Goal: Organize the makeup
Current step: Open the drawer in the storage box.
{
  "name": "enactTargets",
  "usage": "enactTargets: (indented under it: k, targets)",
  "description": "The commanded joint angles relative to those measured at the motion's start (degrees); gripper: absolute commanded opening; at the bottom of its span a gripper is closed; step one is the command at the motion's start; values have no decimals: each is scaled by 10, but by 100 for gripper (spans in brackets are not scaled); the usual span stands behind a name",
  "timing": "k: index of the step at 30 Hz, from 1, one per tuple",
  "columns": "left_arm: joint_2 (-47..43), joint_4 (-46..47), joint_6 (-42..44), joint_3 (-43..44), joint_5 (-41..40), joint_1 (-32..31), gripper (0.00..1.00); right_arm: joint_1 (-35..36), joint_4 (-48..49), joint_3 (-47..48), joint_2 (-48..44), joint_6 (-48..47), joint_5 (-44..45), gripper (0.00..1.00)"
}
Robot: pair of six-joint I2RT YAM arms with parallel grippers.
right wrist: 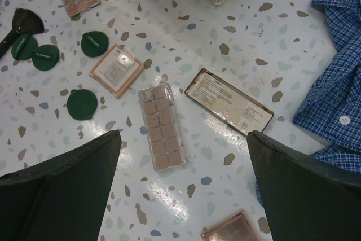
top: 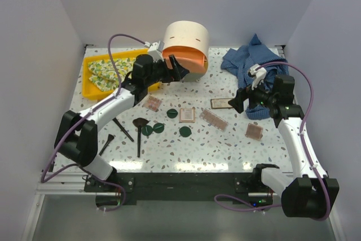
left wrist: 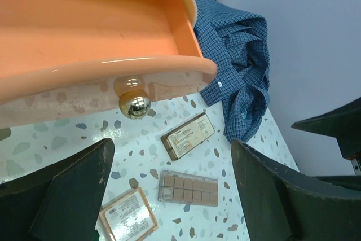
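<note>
well, nearest me, thin brushes [top: 122, 130] and a fan brush [top: 139, 134] are lying on the table [top: 225, 150] beside green discs [top: 159, 127]. just beyond, pink-brown palettes [top: 214, 119] are sitting scattered mid-table. my right end effector [right wrist: 184, 136] is hovering wide open above them, holding nothing. my left end effector [left wrist: 172, 148] is gaping empty too, facing the knob [left wrist: 134, 105] of the orange drawer [left wrist: 84, 43]. farthest back, a blue cloth [top: 248, 60] is lying crumpled.

Nothing can be read: label print on two palettes [right wrist: 228, 101] and lettering on the green discs [right wrist: 95, 43] are too small.
</note>
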Motion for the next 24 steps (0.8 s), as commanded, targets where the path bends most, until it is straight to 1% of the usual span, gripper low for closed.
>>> enactTargets:
  k: [1,5,7,11,13,16,20,24]
  targets:
    - [-59,-14,59,-22,26,13,90,-1,6,8,-6,-14,-11,99]
    - [-108,-52,99,-45,20,21,91,-1,5,6,-4,-23,-17,99]
    - [-128,-79,128,-59,0,22,91,-1,4,3,-3,-30,-25,99]
    - [-201,-111,175,-88,-27,24,93,-1,5,-4,-3,-45,-49,99]
    - [-239,-149,205,-102,-46,26,95,-2,3,-7,-2,-54,-60,99]
    - [-277,-176,245,-122,-81,28,98,-1,0,-9,-1,-66,-66,99]
    - [-355,-185,290,-181,-119,29,100,-1,-14,-6,6,-86,-85,99]
    - [-403,-178,300,-233,-140,29,100,0,-43,9,19,-113,-101,99]
